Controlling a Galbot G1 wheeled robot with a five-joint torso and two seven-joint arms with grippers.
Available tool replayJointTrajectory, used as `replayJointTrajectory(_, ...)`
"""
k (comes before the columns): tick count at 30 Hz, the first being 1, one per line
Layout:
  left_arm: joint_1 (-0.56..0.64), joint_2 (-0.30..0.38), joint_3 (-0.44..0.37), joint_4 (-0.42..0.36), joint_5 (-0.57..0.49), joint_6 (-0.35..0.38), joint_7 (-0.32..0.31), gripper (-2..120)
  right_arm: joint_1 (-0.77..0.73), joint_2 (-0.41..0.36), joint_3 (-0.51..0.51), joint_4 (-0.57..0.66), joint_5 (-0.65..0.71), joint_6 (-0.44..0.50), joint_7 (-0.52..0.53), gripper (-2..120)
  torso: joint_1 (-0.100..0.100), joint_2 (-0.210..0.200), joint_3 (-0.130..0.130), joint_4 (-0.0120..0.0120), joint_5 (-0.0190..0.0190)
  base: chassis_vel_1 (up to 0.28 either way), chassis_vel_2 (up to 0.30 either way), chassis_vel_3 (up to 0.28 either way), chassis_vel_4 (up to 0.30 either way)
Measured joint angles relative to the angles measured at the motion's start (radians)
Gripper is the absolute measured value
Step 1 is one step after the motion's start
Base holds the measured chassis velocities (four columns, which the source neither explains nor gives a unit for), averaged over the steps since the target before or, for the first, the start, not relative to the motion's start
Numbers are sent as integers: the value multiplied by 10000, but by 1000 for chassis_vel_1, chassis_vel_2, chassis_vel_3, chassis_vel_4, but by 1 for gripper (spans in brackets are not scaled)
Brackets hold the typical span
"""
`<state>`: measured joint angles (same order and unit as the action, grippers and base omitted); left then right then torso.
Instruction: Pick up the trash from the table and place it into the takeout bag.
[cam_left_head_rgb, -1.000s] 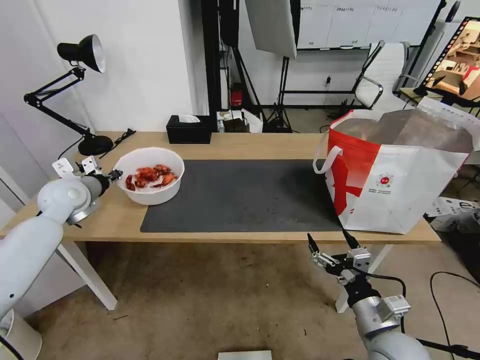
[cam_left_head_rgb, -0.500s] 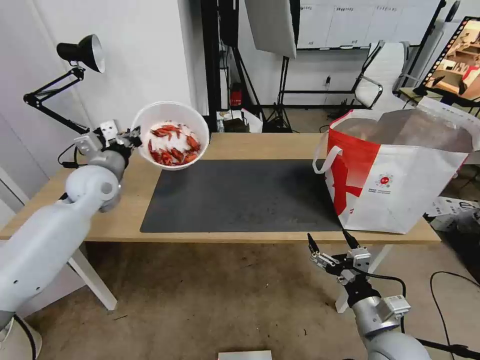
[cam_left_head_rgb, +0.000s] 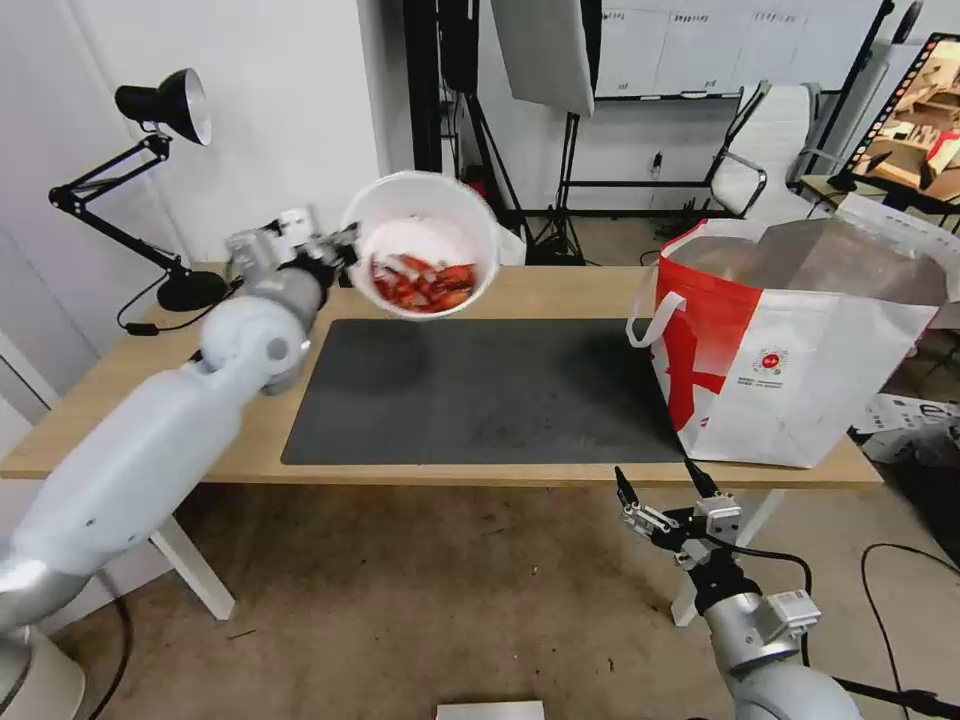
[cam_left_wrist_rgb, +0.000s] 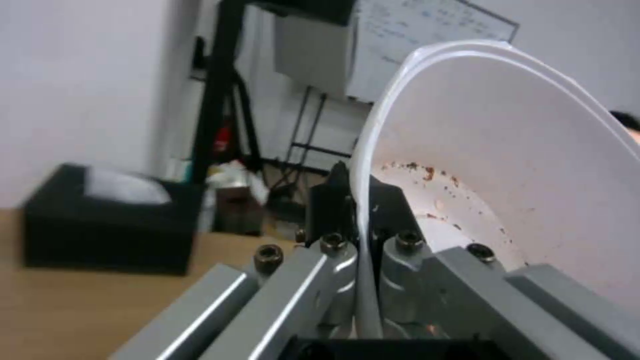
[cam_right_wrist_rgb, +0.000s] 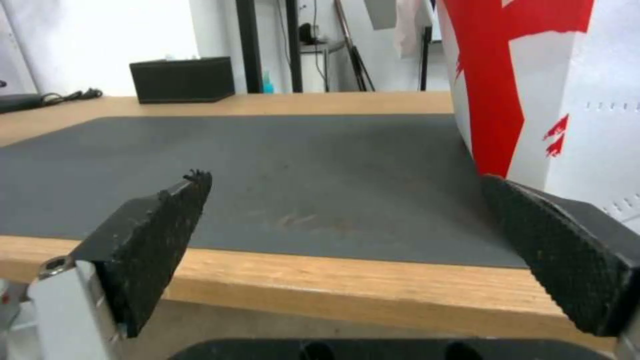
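The white bowl (cam_left_head_rgb: 422, 243) is held tilted above the mat's (cam_left_head_rgb: 480, 390) far left corner, red shells (cam_left_head_rgb: 425, 283) slid to its lower side and sauce specks (cam_left_wrist_rgb: 427, 172) left on its wall. The tissue box (cam_left_wrist_rgb: 100, 227) is partly hidden behind it. The left gripper (cam_left_head_rgb: 335, 247) is clamped on its rim, arm stretched over the table (cam_left_head_rgb: 560, 290). The right gripper (cam_left_head_rgb: 667, 487) is kept wide apart, holding nothing, in front of the table edge near the bag (cam_left_head_rgb: 800, 350).

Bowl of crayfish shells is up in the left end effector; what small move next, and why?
Probably carry the white bowl right toward the takeout bag, levelling it: the left end effector pinches its rim, it hangs tilted above the mat, the bag's mouth open.
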<state>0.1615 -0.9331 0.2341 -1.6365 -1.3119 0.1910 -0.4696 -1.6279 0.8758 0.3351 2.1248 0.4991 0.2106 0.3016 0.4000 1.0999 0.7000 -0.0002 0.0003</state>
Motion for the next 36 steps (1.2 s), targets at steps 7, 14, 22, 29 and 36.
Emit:
replayJointTrajectory(7,-2034,-1776,1156,1012,-582,40,-540,0,1,0,0,0,0,0,0,100,1,0,0,-4,4,0,0,0,0)
replayJointTrajectory(14,-3537,-3993,1661,2804,-792,50,-762,0,1,0,0,0,0,0,-1,100,1,1,0,3,0,0,0,0,0)
replayJointTrajectory(22,-4226,-6502,1952,4798,-221,17,-392,0,0,0,0,0,0,0,-1,100,0,1,-1,-5,3,0,0,0,0)
replayJointTrajectory(29,-4247,-6739,2830,5220,444,-393,324,0,1,-1,0,0,0,0,0,100,0,1,-1,6,-1,0,0,0,0)
replayJointTrajectory(36,-3927,-6687,3270,5295,1340,-1042,496,0,1,-1,0,0,0,0,0,100,0,1,0,2,-2,0,0,0,0)
